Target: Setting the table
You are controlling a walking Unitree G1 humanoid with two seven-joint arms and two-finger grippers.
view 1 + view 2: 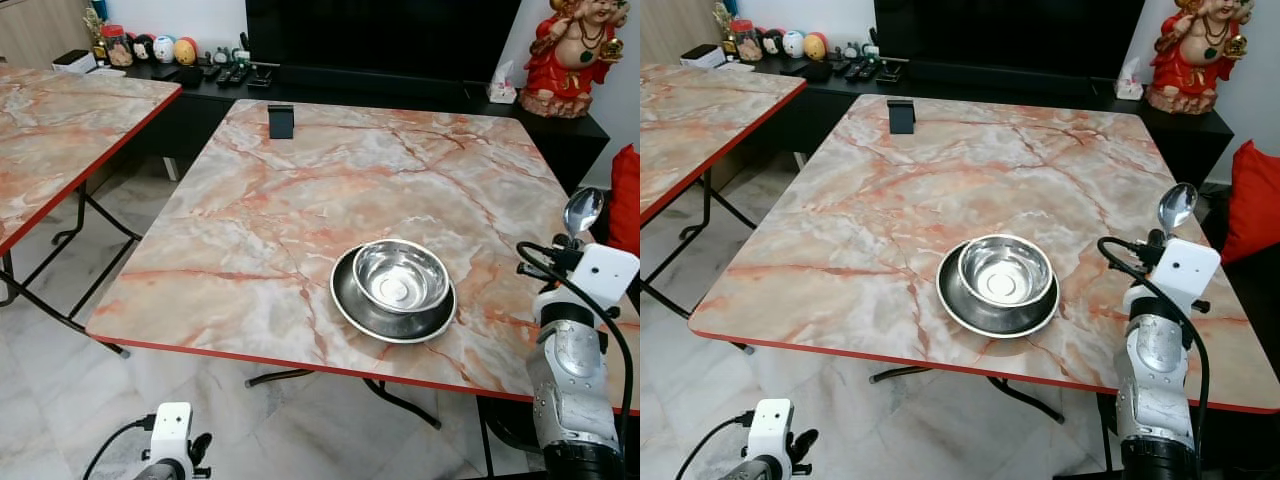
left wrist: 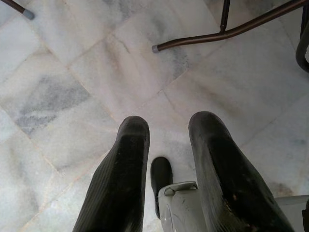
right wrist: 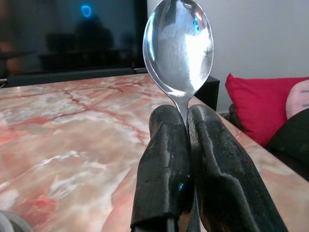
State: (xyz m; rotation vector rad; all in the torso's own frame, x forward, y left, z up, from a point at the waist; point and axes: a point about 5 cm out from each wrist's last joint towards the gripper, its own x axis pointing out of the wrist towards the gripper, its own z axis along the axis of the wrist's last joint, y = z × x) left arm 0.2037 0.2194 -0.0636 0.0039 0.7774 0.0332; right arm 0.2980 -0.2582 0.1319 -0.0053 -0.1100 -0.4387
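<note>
1. A square marble-patterned table (image 1: 300, 200) with a thin red edge stands in front of the robot. Most of its top is bare, with wide open surface to the left of and beyond the dishes.
2. A steel bowl (image 1: 400, 275) sits inside a shallow steel plate (image 1: 392, 312) near the table's front edge, right of centre.
3. A small black stand (image 1: 281, 120) rests upright near the far edge.
4. The right gripper (image 3: 186, 118) is raised at the table's right edge, its two fingers clamped together on the handle of a spoon (image 1: 583, 210). The spoon points upward with its bowl uppermost, well apart from the dishes.
5. The right wrist view shows the spoon's shiny bowl close up, plus a red cushion (image 3: 263, 104) beyond the table's edge.
6. The spoon's handle is hidden between the fingers.
7. The left gripper (image 2: 166, 140) hangs low below the table's front edge over pale marble floor tiles (image 2: 72, 72). Its fingers are parted and hold nothing.
8. The left wrist view shows a table leg's foot (image 2: 203, 38) on the floor.
9. A second, matching table (image 1: 50, 130) stands to the left, cut off by the frame, with a floor gap between the two.
10. A red figurine (image 1: 570, 50) stands on a dark cabinet behind.
</note>
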